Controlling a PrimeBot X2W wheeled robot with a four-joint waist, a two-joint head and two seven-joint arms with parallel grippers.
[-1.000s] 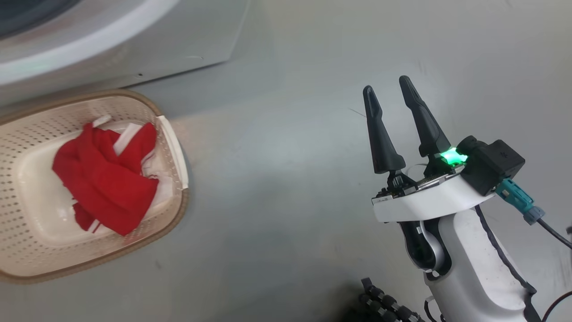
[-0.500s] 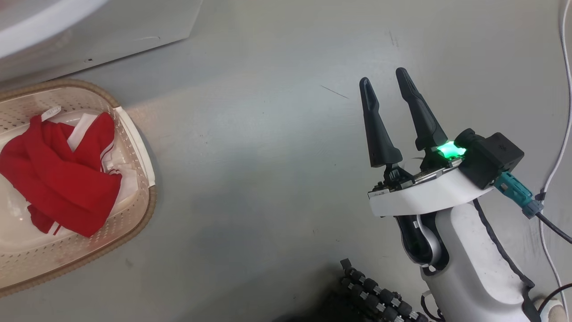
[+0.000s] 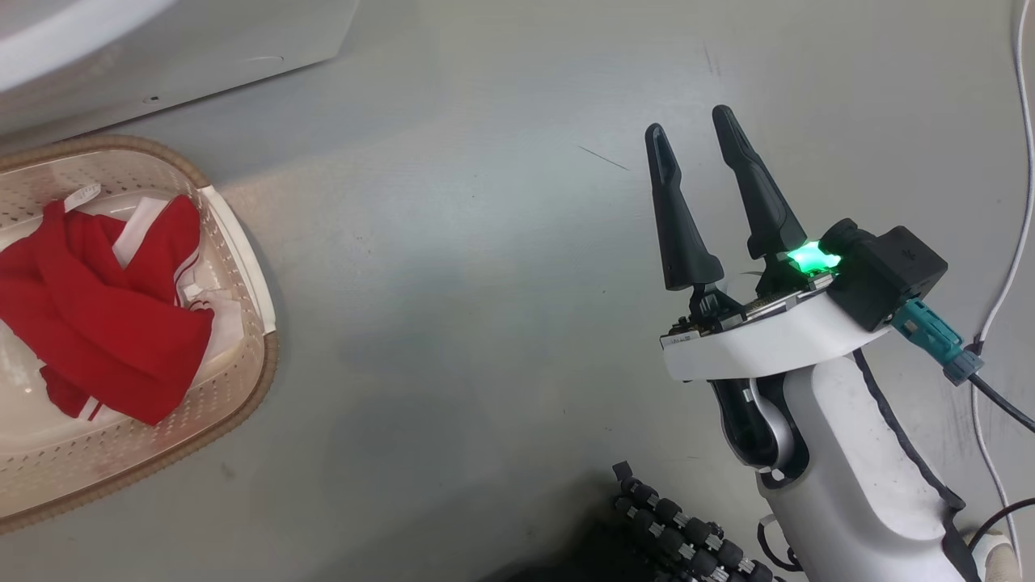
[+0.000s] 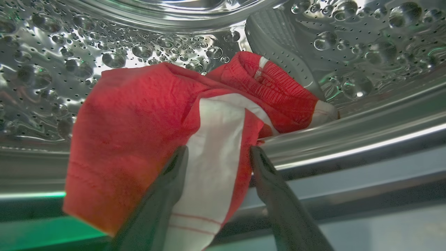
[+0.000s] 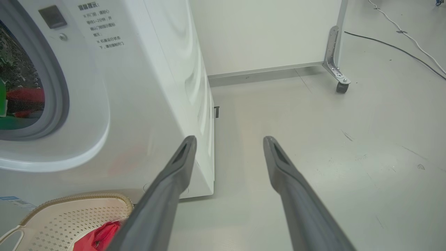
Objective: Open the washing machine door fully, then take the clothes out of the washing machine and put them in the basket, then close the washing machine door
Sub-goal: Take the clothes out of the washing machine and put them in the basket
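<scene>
Inside the washing machine's steel drum, red clothes with a white stripe lie over the drum lip. My left gripper is open, its two fingers straddling the white stripe. More red clothes lie in the cream basket on the floor beside the machine's white front. My right gripper hangs open and empty over bare floor, well right of the basket. In the right wrist view, this gripper points past the machine's corner, with the basket at lower left. The washing machine door is out of view.
White and black cables run along the floor at the far right. A black ribbed cable chain lies near my base. A metal leg on a caster stands by the back wall. Grey floor stretches between the basket and my right arm.
The head camera has swung right, so the basket and machine sit further left in the picture. My right gripper keeps the same open pose.
</scene>
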